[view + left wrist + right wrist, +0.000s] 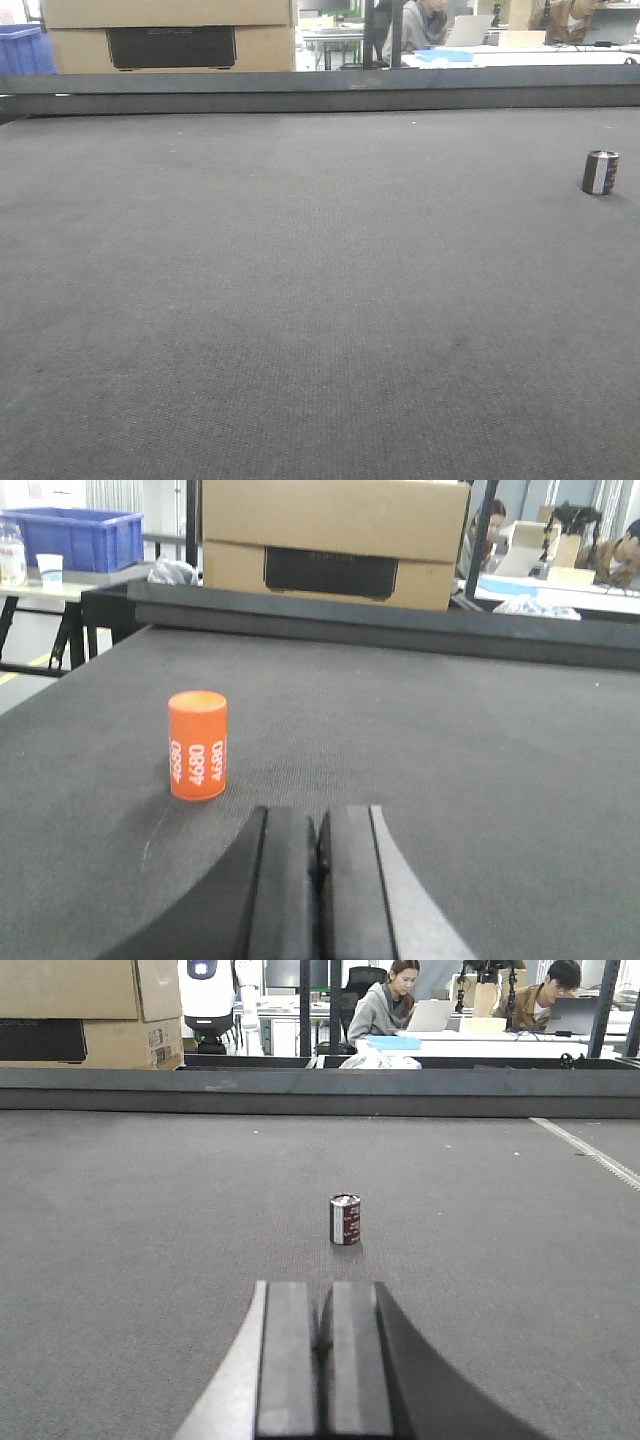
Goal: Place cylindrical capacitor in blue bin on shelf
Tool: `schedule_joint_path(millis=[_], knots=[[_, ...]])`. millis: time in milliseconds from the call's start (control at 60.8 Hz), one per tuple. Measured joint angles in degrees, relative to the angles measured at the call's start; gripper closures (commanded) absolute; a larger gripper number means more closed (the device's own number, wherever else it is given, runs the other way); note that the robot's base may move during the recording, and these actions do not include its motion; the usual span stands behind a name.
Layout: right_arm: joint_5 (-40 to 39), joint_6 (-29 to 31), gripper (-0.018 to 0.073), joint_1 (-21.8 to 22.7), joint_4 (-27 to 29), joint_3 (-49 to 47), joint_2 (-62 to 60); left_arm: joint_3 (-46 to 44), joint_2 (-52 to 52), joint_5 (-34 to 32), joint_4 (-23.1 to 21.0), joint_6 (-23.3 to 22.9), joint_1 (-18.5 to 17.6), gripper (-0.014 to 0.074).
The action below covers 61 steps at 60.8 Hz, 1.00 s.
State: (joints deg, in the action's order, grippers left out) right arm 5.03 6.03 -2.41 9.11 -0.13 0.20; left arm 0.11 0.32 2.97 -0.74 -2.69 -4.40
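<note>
The cylindrical capacitor (600,172), a small dark cylinder with a light grey stripe, stands upright on the grey mat at the far right of the front view. It also shows in the right wrist view (345,1220), straight ahead of my right gripper (323,1295), which is shut and empty, a short way behind it. My left gripper (318,820) is shut and empty, with an orange cylinder (198,745) marked 4680 standing ahead to its left. The shelf is out of view. A blue bin (75,538) sits on a table beyond the mat's far left.
A raised dark edge (320,90) bounds the mat's far side. A large cardboard box (333,542) stands behind it. People sit at desks (400,1000) in the background. A pale seam line (590,1150) crosses the mat at right.
</note>
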Motion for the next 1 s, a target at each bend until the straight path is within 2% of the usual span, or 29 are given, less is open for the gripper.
schedule_joint_path(millis=[378, 493, 674, 723, 806, 921, 1003], knots=[[-11.91, 0.0, 0.0719, 0.0, 0.19, 0.03, 0.0, -0.2, -0.09, -8.46, -0.11, 0.0, 0.0, 0.0708], [-9.82, 0.0, 0.0719, 0.0, 1.48, -1.78, -0.04, -4.91, -0.09, -4.59, -0.11, 0.0, 0.0, 0.0708], [0.49, 0.0, 0.0719, 0.0, 2.11, -14.41, -0.13, -17.81, 3.03, 6.34, 0.74, 0.0, 0.0, 0.0703], [2.41, 0.0, 0.0719, 0.0, 2.23, -18.72, 0.78, -21.37, 5.06, 9.11, 0.74, 0.0, 0.0, 0.0676], [4.13, 0.0, 0.0719, 0.0, 2.23, -23.81, 3.51, -25.7, 8.22, 12.06, 1.07, 0.0, 0.0, 0.0581], [5.13, 0.0, 0.0719, 0.0, 2.34, -30.07, 10.23, -30.66, 13.47, 15.0, 1.17, 0.0, 0.0, 0.0379], [6.49, 0.0, 0.0719, 0.0, 2.34, -32.92, 15.36, -32.95, 16.4, 15.6, 1.17, 0.0, 0.0, 0.0279]])
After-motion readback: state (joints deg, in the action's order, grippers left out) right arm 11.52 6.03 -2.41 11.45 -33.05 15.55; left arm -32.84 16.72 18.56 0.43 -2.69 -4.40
